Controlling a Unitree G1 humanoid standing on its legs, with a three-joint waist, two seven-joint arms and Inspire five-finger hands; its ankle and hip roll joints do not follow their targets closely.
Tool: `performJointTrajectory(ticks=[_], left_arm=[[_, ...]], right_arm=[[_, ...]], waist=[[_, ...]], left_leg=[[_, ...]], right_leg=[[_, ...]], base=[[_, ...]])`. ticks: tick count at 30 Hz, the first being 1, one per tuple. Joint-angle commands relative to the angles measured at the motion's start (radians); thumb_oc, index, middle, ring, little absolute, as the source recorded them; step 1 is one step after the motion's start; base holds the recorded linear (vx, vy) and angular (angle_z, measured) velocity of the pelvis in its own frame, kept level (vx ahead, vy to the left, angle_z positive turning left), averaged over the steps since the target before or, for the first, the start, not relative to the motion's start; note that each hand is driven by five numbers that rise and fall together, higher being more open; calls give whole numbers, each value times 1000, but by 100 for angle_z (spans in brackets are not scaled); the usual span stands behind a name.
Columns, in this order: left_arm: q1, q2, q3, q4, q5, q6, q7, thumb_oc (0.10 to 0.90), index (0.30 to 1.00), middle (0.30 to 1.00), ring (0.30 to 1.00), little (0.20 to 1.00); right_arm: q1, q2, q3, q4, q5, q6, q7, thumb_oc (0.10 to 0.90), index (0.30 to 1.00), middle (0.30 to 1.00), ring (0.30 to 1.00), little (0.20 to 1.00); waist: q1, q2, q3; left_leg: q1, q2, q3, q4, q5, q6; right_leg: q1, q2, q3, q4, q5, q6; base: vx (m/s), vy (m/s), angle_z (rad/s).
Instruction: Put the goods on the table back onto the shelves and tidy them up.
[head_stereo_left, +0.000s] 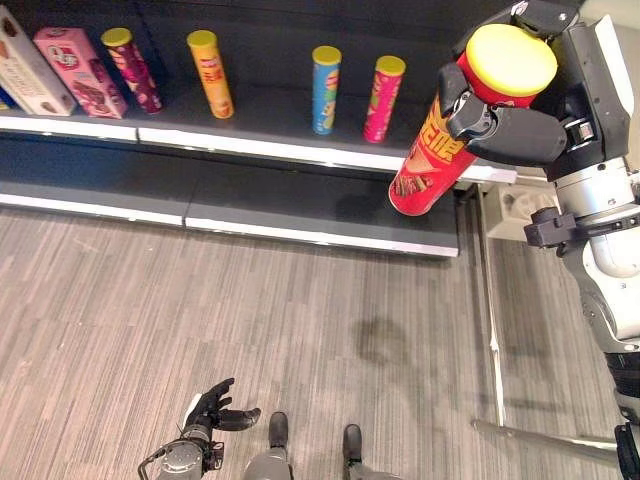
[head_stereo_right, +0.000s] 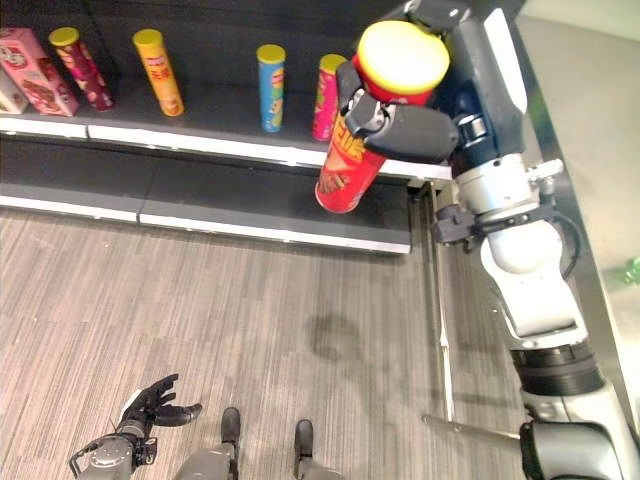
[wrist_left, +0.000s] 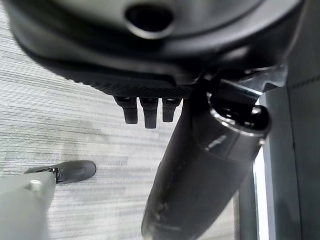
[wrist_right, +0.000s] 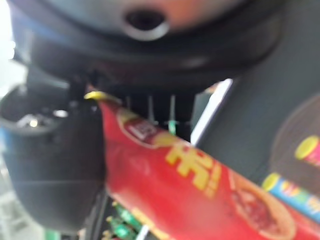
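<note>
My right hand (head_stereo_left: 505, 128) is shut on a red chip can (head_stereo_left: 440, 155) with a yellow lid, held tilted in the air in front of the right end of the dark shelf (head_stereo_left: 300, 150). In the right wrist view the red can (wrist_right: 200, 185) lies across the palm under the thumb (wrist_right: 55, 170). Several chip cans stand upright on the shelf: maroon (head_stereo_left: 132, 70), orange (head_stereo_left: 211, 73), blue (head_stereo_left: 325, 89) and pink (head_stereo_left: 383, 98). My left hand (head_stereo_left: 212, 408) hangs low over the floor, fingers relaxed and empty; its fingers (wrist_left: 145, 111) show straight.
A pink box (head_stereo_left: 80, 72) and a white box (head_stereo_left: 25, 65) stand at the shelf's left end. A lower dark shelf board (head_stereo_left: 250, 205) lies in front. A white socket box (head_stereo_left: 515, 205) and metal rail (head_stereo_left: 490, 300) are right of the shelf. Grey wood floor (head_stereo_left: 250, 330) spreads below.
</note>
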Motion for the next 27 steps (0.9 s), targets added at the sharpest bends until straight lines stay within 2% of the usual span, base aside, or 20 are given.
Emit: performJointTrajectory(ticks=[1,3,4,5,6,8,9,10,11,12,15,16,17,20,21,22,23,24,25,27], left_arm=[[-25,71,-14,-9,-19,-41,8,800,900,900,900,900],[-26,68,-17,4,-9,-43,11,800,900,900,900,900],[-25,69,-19,5,-9,-44,11,800,900,900,900,900],[-32,73,-18,4,-8,-49,17,800,900,900,900,900],[-32,75,-20,2,-10,-47,17,800,900,900,900,900],[-30,79,-27,2,-9,-56,29,800,900,900,900,900],[-17,82,-23,-12,-17,-63,29,800,900,900,900,900],[-20,86,-17,-14,-16,-60,36,800,900,900,900,900],[-20,86,-16,-14,-16,-60,36,800,900,900,900,900],[-42,95,-18,-8,-10,-57,39,800,900,900,900,900],[-65,133,-17,-19,2,-61,50,800,900,900,900,900],[-64,143,-12,-25,3,-55,52,800,900,900,900,900],[-64,146,-10,-26,-7,-53,47,800,900,900,900,900],[-56,152,1,-4,-14,-51,42,800,900,900,900,900],[-54,151,0,9,-8,-46,38,800,900,900,900,900],[-55,141,6,28,-5,-35,34,800,900,900,900,900],[-55,124,5,33,2,-34,29,800,900,900,900,900],[-55,123,4,33,2,-34,30,800,900,900,900,900],[-51,110,7,35,2,-31,19,800,900,900,900,900],[-47,102,7,37,-2,-34,21,800,900,900,900,900]], right_arm=[[-85,15,-95,-65,-9,-77,-28,400,300,300,300,300],[-61,24,-119,-64,-21,-82,-40,400,300,300,300,300],[-57,25,-121,-65,-22,-82,-40,400,300,300,300,300],[-64,24,-120,-53,-33,-90,-54,400,300,300,300,300],[-68,21,-119,-49,-36,-86,-62,400,300,300,300,300],[-53,25,-130,-33,-46,-90,-82,400,300,300,300,300],[-79,40,-99,-38,-62,-84,-80,400,300,300,300,300],[-114,62,-62,-33,-75,-79,-71,400,300,300,300,300],[-116,62,-60,-32,-75,-80,-71,400,300,300,300,300],[-143,75,-36,-5,-91,-59,-62,400,300,300,300,300],[-224,105,36,5,-96,-61,-65,400,300,300,300,300],[-233,108,37,-7,-98,-59,-67,400,300,300,300,300],[-230,101,39,-14,-96,-61,-60,400,300,300,300,300],[-224,85,20,-18,-78,-56,-55,400,300,300,300,300],[-221,85,21,-22,-67,-60,-48,400,300,300,300,300],[-212,86,16,-14,-50,-61,-41,400,300,300,300,300],[-198,86,6,-3,-48,-69,-47,400,300,300,300,300],[-196,86,5,-4,-48,-69,-47,400,300,300,300,300],[-189,65,-3,-19,-57,-59,-40,400,300,300,300,300],[-195,65,1,-21,-57,-60,-42,400,300,300,300,300]], waist=[[32,-33,-44],[33,-36,-62],[32,-38,-66],[45,-37,-65],[42,-36,-71],[49,-30,-81],[71,-15,-82],[87,6,-91],[89,7,-92],[91,15,-99],[84,14,-103],[77,11,-108],[67,-1,-114],[65,-27,-128],[58,-36,-126],[53,-43,-112],[61,-45,-105],[61,-44,-103],[50,-41,-100],[54,-39,-94]], left_leg=[[-32,32,2,84,-163,-75],[-81,101,-16,15,-85,-101],[-81,100,-18,6,-80,-102],[-131,137,-35,-22,-46,-120],[-146,155,-44,-49,-27,-134],[-174,202,-58,-74,-5,-163],[-173,224,-77,-29,-3,-176],[-142,226,-30,17,-33,-181],[-144,228,-29,15,-29,-180],[-136,200,20,42,-53,-176],[-115,163,70,13,-73,-144],[-105,151,82,-5,-72,-131],[-79,135,98,-44,-65,-122],[-22,94,115,-115,-68,-94],[3,68,122,-133,-80,-77],[24,24,122,-138,-93,-55],[40,-14,105,-141,-102,-33],[43,-15,102,-141,-103,-33],[69,-32,92,-152,-109,-33],[81,-38,92,-150,-113,-32]], right_leg=[[-8,0,-5,91,-130,79],[-5,-37,-10,70,-139,92],[-6,-37,-13,68,-139,91],[9,-61,-13,51,-148,104],[20,-76,-12,34,-151,107],[57,-121,-15,12,-169,129],[92,-168,-6,6,-172,141],[114,-224,-20,6,-154,141],[110,-222,-17,6,-151,141],[93,-285,-31,6,-65,141],[11,-329,-11,10,126,141],[4,-328,-4,15,148,141],[-5,-301,27,28,167,141],[-15,-202,74,29,116,141],[-24,-147,77,36,75,141],[-29,-37,88,45,-23,141],[-37,29,83,44,-76,111],[-35,29,81,47,-80,111],[-48,69,86,67,-83,108],[-36,66,58,65,-73,100]], base=[[179,195,32],[167,197,15],[176,235,16],[170,210,17],[251,314,23],[329,492,5],[499,907,-22],[364,720,-20],[302,750,-111],[129,531,-99],[46,440,-65],[77,379,-66],[104,310,-49],[135,286,-4],[126,390,-9],[146,413,0],[96,294,17],[159,175,17],[106,61,0],[137,34,-14]])
